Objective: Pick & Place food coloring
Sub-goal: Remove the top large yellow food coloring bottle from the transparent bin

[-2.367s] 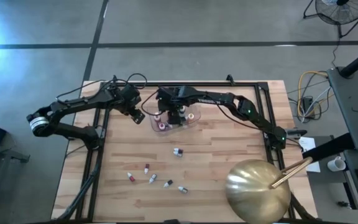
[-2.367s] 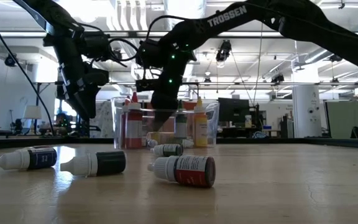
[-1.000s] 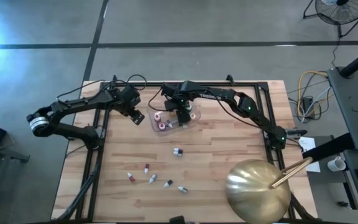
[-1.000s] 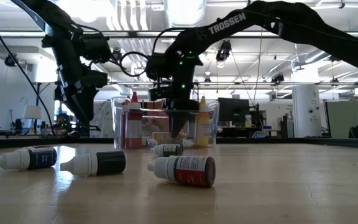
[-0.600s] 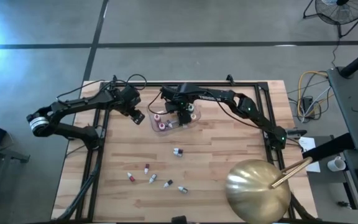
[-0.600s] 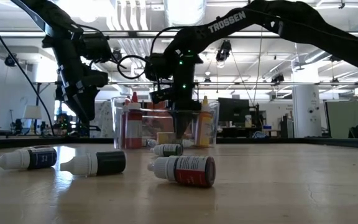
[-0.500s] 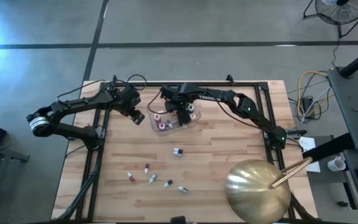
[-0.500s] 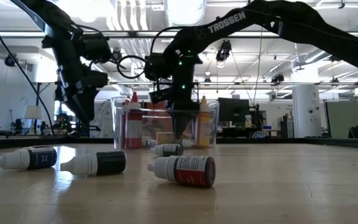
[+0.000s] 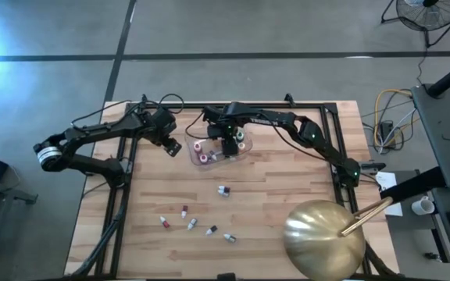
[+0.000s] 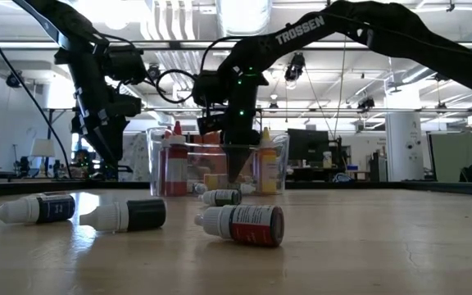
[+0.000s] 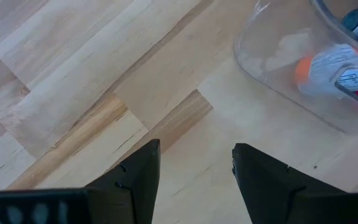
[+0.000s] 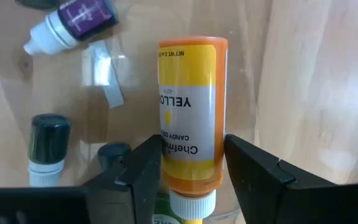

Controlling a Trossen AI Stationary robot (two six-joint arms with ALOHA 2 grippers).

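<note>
A clear plastic tub (image 9: 217, 150) stands on the far middle of the table and holds several food coloring bottles. My right gripper (image 9: 229, 146) points down into it, open. In the right wrist view its fingers stand on either side of a lying yellow bottle (image 12: 190, 106), near the cap end. Other small bottles (image 12: 47, 146) stand or lie around the yellow one. Several loose bottles (image 9: 194, 222) lie on their sides on the near part of the table. My left gripper (image 9: 172, 146) hangs open just left of the tub over bare wood (image 11: 166, 93). My right gripper (image 12: 191, 155) comes from above with one finger (image 12: 145, 171) on each side of the yellow bottle's cap end (image 12: 188, 186). I cannot tell whether the fingers touch it. The bottle lies on its side on the tub's floor.
A big gold dome (image 9: 324, 236) with a wooden stick sits at the table's near right corner. Two bottles lie side by side in the middle of the table. In the low view four bottles (image 10: 242, 224) lie in front of the tub (image 10: 220, 160).
</note>
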